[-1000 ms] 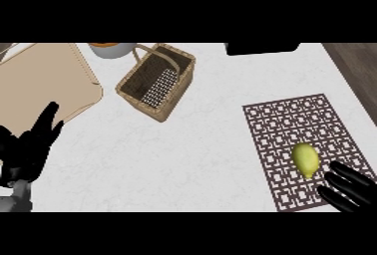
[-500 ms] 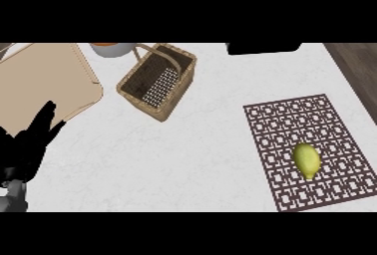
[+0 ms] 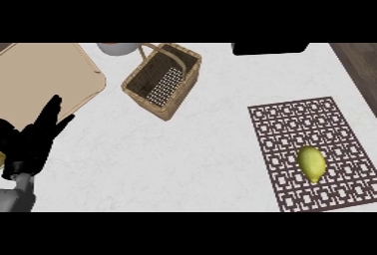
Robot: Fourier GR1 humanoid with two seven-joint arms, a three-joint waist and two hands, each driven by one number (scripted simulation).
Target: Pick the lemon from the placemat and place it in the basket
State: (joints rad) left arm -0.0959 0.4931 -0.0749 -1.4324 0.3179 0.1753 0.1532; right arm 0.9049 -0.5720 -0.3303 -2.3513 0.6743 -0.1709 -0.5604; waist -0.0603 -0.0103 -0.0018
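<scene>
A yellow lemon (image 3: 311,163) lies on the dark brown lattice placemat (image 3: 294,124) at the right of the counter. A wicker basket (image 3: 138,87) with a handle stands at the top middle, holding nothing that I can see. My left hand (image 3: 33,139) rests open at the left edge, fingers pointing up, far from both the lemon and the basket. My right hand does not show.
A tan cutting board (image 3: 44,74) lies at the upper left, just above my left hand. A white round vessel (image 3: 117,48) pokes in at the top beside the basket. A black object (image 3: 270,48) sits at the top right. White marble counter lies between basket and placemat.
My right hand, which showed at the lower right next to the lemon a second ago, has left the view. The lemon, basket and left hand stay where they were.
</scene>
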